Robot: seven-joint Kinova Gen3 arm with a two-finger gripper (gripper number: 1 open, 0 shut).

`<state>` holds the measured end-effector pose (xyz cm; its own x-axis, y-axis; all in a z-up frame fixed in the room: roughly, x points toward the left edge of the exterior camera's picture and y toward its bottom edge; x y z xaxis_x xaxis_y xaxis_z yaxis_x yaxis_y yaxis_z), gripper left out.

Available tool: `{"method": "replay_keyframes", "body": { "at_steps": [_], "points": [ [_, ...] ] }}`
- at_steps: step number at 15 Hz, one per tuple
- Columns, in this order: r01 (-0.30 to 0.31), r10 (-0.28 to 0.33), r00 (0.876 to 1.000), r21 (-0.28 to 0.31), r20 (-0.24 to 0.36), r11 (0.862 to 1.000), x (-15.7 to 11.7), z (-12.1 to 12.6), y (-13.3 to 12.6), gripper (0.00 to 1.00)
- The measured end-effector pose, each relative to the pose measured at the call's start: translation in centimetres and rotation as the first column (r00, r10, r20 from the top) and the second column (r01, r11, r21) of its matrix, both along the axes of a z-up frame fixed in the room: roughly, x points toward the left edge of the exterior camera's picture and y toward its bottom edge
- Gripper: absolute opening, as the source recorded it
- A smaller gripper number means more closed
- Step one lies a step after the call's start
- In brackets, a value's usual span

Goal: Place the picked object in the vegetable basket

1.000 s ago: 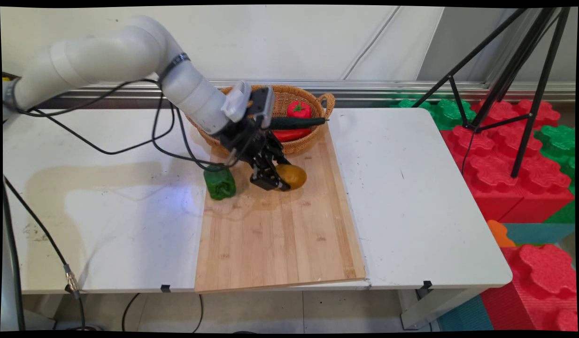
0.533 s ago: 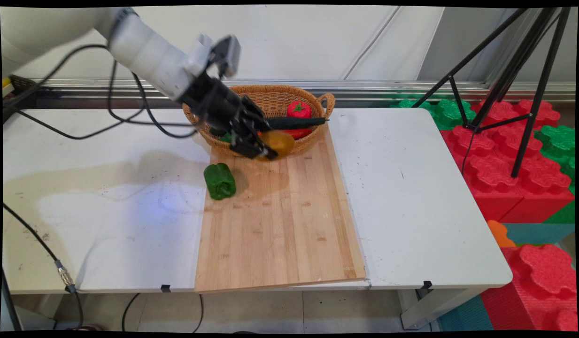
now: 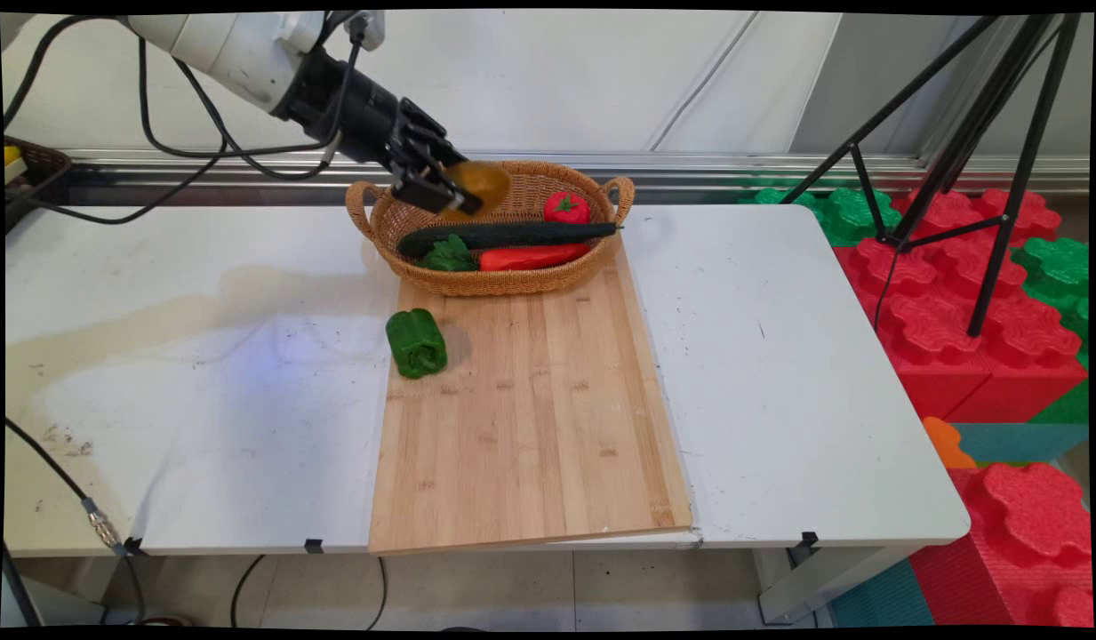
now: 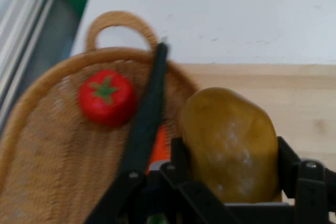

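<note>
- The gripper (image 3: 443, 188) was seen raised above the left part of the wicker basket (image 3: 476, 283), its fingers (image 4: 178, 166) clamped on either side of a brownish-yellow potato (image 3: 476, 187).
- In the hand view the potato (image 4: 231, 142) was gripped at its lower half between the two black fingers, well clear of the basket's floor.
- The basket (image 4: 42, 140) was placed at the far end of the wooden cutting board (image 3: 530, 427), with a handle at each end.
- Inside the basket a long dark cucumber (image 3: 508, 235) was laid left to right, its right tip resting over the rim beside the right handle.
- A red tomato (image 3: 566, 207) with a green stalk was set at the far right of the basket; in the hand view the tomato (image 4: 106, 97) was seen apart from the potato, beyond the cucumber (image 4: 144, 124).
- A long red vegetable (image 3: 532, 257) and a leafy green one (image 3: 449, 256) were lodged along the near side of the basket, just in front of the cucumber.
- A green bell pepper (image 3: 416, 342) was lying at the board's left edge, near the basket and well below the gripper.
- The board was laid across the middle of the white table (image 3: 796, 373).
</note>
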<state>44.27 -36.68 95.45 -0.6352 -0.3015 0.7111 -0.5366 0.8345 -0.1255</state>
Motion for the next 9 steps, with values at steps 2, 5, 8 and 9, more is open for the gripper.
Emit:
{"method": "replay_keyframes", "body": {
  "at_steps": [2,5,8,9],
  "points": [
    [-0.033,0.033,0.999,-0.014,0.027,0.999,1.5,-0.4,-1.3,0.0],
    [-0.074,0.075,0.995,-0.02,0.062,0.997,3.1,-1.5,-3.2,0.0],
    [-0.103,0.104,0.99,-0.014,0.099,0.995,4.4,-3.0,-4.7,0.0],
    [-0.114,0.115,0.986,-0.01,0.117,0.993,4.8,-3.8,-5.4,0.0]
  ]
}}
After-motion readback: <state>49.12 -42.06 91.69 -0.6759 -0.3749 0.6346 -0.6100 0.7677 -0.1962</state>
